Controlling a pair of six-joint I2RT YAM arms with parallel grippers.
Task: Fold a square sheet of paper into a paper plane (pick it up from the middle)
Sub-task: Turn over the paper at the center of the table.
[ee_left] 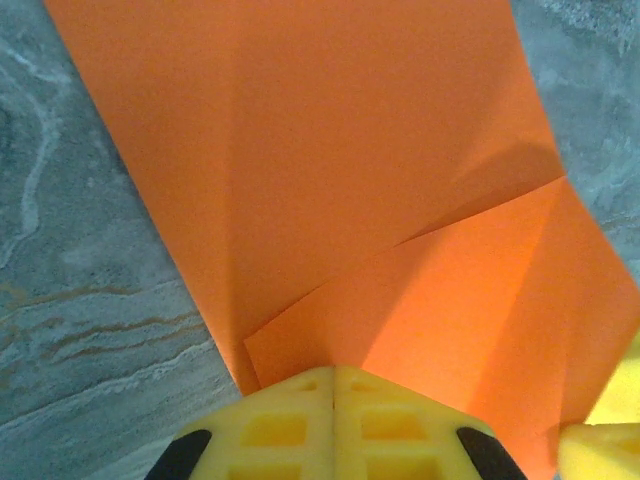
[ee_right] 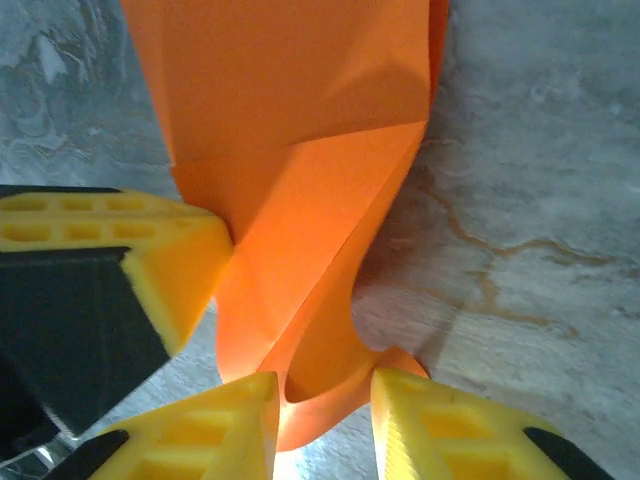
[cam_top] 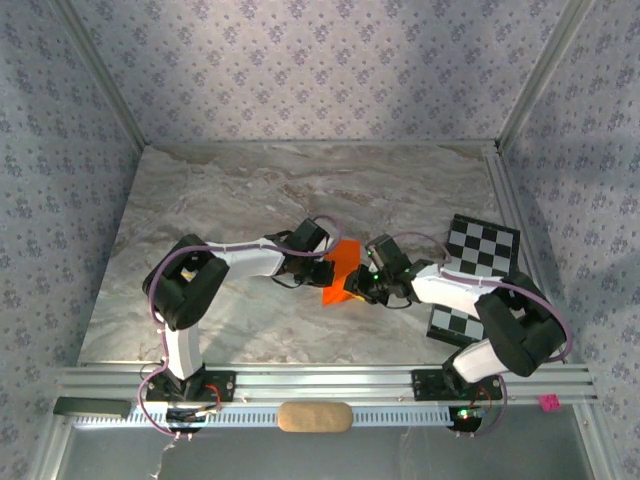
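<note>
Nearest, the right gripper (ee_right: 325, 388) stands partly open, jaws straddling a curled fold of the creased orange square sheet of paper (ee_right: 300, 120), which sits at the middle of the table (cam_top: 230, 190) between the arms; just beyond, the left gripper (ee_left: 333, 375) is fully closed, tips against the sheet, though whether they pinch it is unclear.

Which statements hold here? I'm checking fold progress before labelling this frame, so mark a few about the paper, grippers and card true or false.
1. The left gripper has its fingers pressed together. True.
2. The orange paper lies flat with no folds. False: flaps are folded over and creased.
3. The checkerboard card lies left of both arms. False: it lies at the right, by the right arm.
4. A curled paper fold sits between the right gripper's parted fingers. True.
</note>
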